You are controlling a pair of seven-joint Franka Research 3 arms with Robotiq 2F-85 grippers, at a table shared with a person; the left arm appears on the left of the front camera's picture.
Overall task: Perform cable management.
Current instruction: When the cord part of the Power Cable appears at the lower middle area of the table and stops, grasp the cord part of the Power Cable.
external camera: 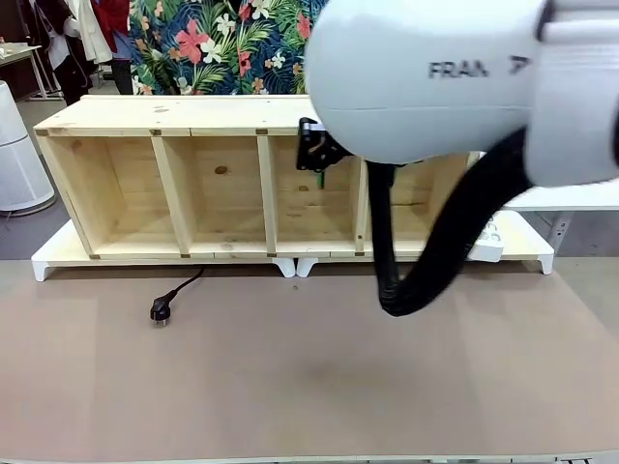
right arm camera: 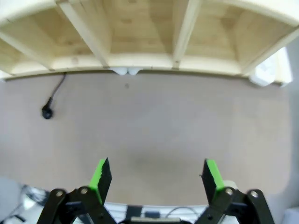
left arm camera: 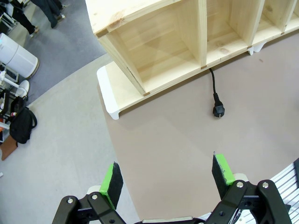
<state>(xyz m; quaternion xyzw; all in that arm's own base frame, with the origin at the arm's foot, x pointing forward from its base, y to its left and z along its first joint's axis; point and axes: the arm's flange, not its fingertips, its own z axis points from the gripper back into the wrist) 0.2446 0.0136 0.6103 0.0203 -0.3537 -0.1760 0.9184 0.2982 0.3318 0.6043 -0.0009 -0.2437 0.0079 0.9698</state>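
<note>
The cable [external camera: 174, 295] is a thin black cord that comes out from under the wooden shelf and ends in a small black plug [external camera: 161, 311] lying on the brown tabletop at the left. My left gripper [left arm camera: 167, 175] hangs open high above the table's left end, with the plug [left arm camera: 218, 110] well ahead of its empty green pads [left arm camera: 112, 179]. My right gripper [right arm camera: 156, 175] is also open and empty, high over the table's middle. In its view the cable's plug [right arm camera: 46, 112] lies far off to the left.
A long wooden shelf [external camera: 261, 174] with several open compartments lies on white boards across the table's far side. A white power strip [external camera: 488, 237] rests by its right end. My right arm's white link [external camera: 435, 87] and black hose [external camera: 426, 271] block the upper right of the front view.
</note>
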